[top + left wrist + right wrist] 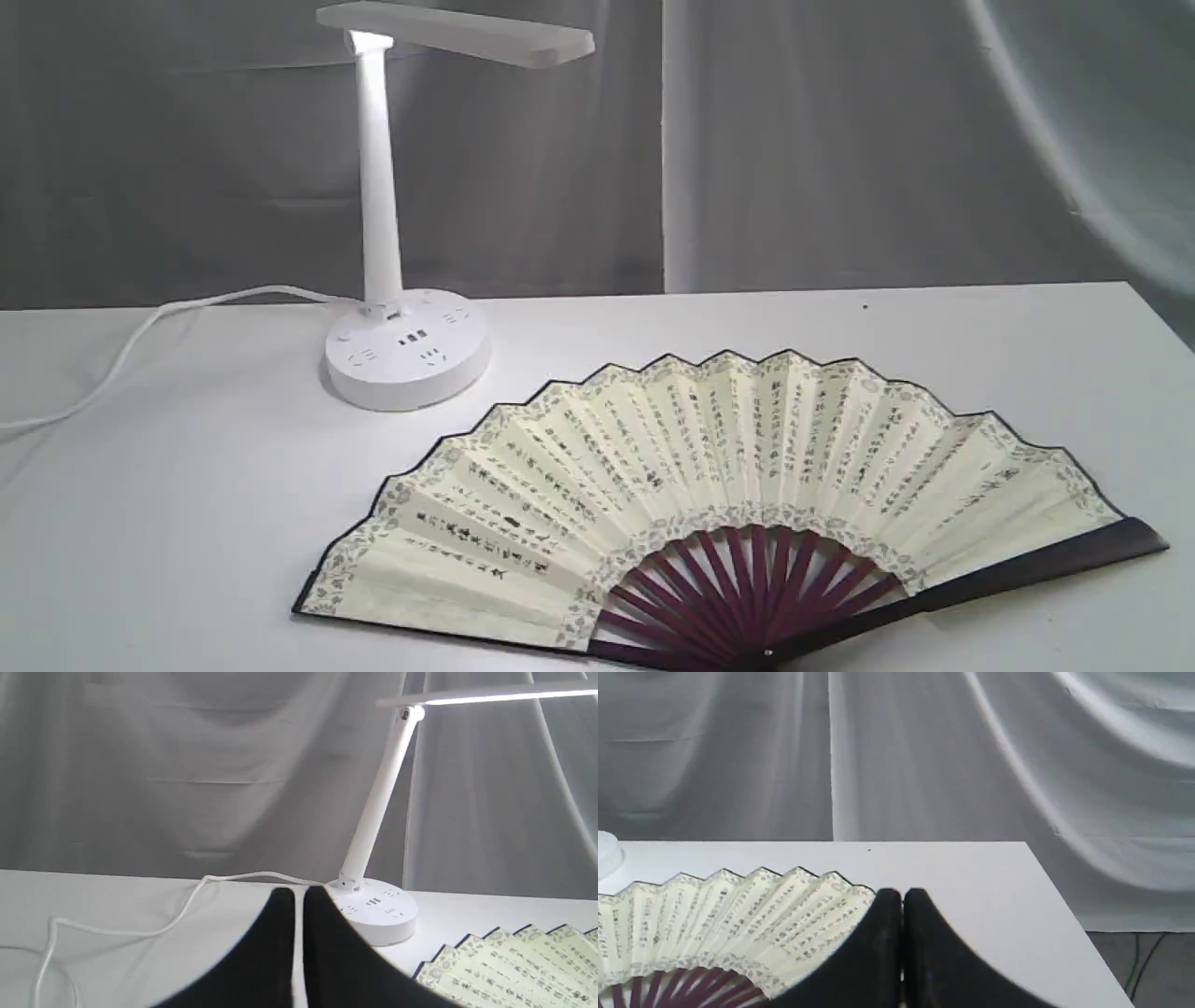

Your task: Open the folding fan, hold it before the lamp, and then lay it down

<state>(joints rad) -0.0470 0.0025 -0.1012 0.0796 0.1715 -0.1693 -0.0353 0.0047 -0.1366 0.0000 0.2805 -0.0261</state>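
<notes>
- Two claws, both closed and empty. The left claw (294, 896) shows only a hairline slit between its fingers, and the right claw (902, 895) has its fingers pressed together. Neither shows in the exterior view.
- The folding fan (747, 467) lies fully spread and flat on the table (187, 485). One end of its pleats runs just below and beside the right claw, partly hidden by it; I can't tell the gap. From the left claw it sits lower, toward the right arm's side.
- The lamp (378, 187) is lit, with its base well beyond the left claw's tips, to their right and far below them. Its cord (140, 336) trails off on that claw's outer side.
- Judgement: the fan looks opened and laid down, so little beyond backing off is left.
- Risk, right claw: a dip or inward swing would snag the pleats, then crease the paper or drag the fan.
- Risk, left claw: a long reach forward and down could bump the lamp base or hook the cord, which could tip the lamp onto the fan.
</notes>
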